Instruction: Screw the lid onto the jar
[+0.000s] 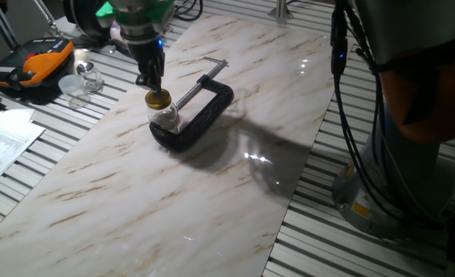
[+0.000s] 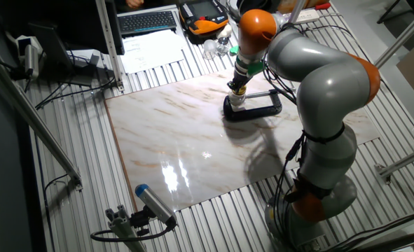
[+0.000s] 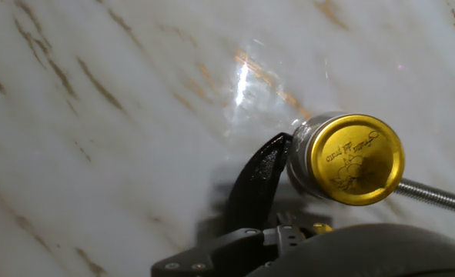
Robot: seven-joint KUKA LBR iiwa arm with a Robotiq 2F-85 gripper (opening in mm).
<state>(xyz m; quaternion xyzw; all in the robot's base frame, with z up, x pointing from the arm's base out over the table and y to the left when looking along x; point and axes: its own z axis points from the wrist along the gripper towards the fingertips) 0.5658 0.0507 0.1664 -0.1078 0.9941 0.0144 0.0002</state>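
The small clear glass jar (image 1: 165, 118) stands upright on the marble board, held between the jaws of a black C-clamp (image 1: 204, 111). The gold-yellow lid (image 1: 158, 98) sits on the jar's mouth. It also shows in the hand view (image 3: 356, 158), flat and level on the jar's neck (image 3: 299, 165). My gripper (image 1: 152, 78) hangs straight down, its tips just above the lid's near edge. I cannot tell whether they touch it. The fingers look close together, but their gap is not visible. In the other fixed view the gripper (image 2: 237, 85) stands over the jar (image 2: 237, 100).
The clamp's silver screw rod (image 1: 200, 81) runs from the jar toward the far side. The marble board (image 1: 135, 192) lies on a slatted table. An orange-black case (image 1: 31, 65), clear plastic containers (image 1: 79, 85) and papers (image 1: 0, 142) lie to the left.
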